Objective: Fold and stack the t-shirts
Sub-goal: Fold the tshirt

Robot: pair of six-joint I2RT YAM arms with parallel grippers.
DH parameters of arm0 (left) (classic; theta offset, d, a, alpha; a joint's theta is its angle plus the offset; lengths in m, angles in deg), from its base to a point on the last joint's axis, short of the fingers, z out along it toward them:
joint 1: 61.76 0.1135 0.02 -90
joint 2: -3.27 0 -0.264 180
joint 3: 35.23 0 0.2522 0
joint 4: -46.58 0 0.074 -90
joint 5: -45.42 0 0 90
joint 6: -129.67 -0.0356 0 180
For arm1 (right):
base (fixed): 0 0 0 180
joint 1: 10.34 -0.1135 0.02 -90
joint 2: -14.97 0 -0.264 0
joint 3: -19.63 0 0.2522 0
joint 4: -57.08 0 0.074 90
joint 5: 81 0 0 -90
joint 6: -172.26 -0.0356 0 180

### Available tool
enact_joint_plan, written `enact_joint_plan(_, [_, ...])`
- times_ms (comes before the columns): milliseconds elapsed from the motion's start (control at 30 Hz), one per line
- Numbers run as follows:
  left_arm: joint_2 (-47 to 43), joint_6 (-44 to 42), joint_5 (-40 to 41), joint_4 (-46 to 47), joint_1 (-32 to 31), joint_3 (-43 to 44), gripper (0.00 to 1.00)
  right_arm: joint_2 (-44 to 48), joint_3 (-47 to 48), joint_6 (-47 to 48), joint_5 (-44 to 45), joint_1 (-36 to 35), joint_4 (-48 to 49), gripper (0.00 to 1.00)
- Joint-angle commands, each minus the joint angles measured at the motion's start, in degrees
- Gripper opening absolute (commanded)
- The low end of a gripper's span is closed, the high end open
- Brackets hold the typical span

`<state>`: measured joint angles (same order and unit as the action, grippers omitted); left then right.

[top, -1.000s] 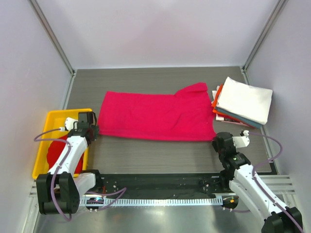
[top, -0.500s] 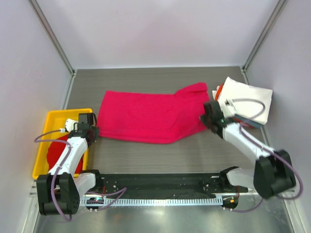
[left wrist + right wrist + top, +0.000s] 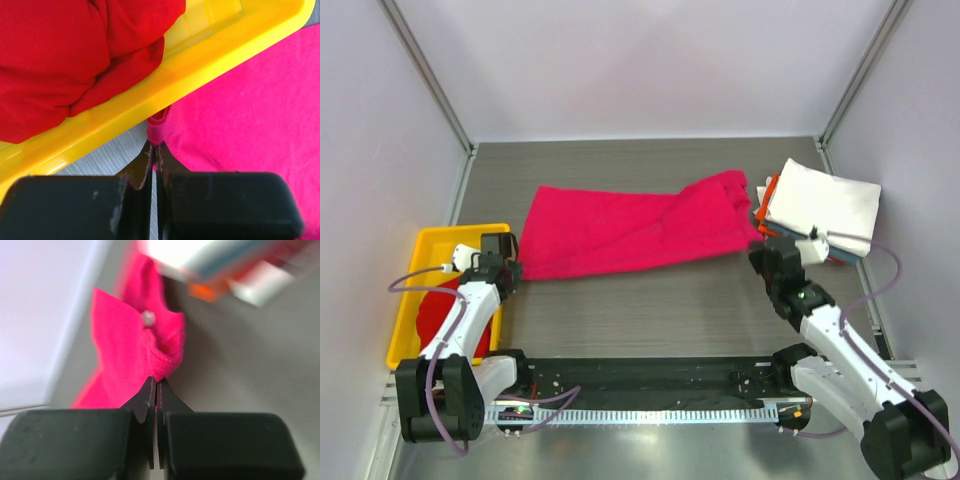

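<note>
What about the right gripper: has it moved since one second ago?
Yes. In the top view the right gripper moved farther from the robot, toward the stack of folded shirts, and now sits at its near left corner, pinching the pink shirt.

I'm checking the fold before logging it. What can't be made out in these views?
- Top view: the left arm covers part of the red t-shirt in the yellow tray.
- Right wrist view: the folded stack is blurred and cut by the top edge; its layers cannot be counted.
- Wrist views: left pincer and right pincer each pinch the magenta t-shirt; how much cloth lies between the fingers is hidden.
</note>
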<state>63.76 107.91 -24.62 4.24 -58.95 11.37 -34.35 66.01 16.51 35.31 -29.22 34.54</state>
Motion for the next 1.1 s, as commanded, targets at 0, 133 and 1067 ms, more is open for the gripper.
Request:
enact_joint_plan(0, [0.16, -1.27, 2.36, 0.63, 0.53, 0.82, 0.0, 7.2, -11.33, -6.3, 4.81, 0.15, -7.39, 0.01])
enact_joint_plan(133, [-0.19, -1.71, 2.71, -0.07, 0.62, 1.17, 0.0, 12.66, -18.28, -7.37, 4.98, 0.24, -11.43, 0.01])
enact_joint_plan(1067, [-16.28, -6.11, -3.26, -11.23, 0.62, 4.41, 0.43, 15.22, -4.59, -0.78, 4.9, 0.06, -29.2, 0.42])
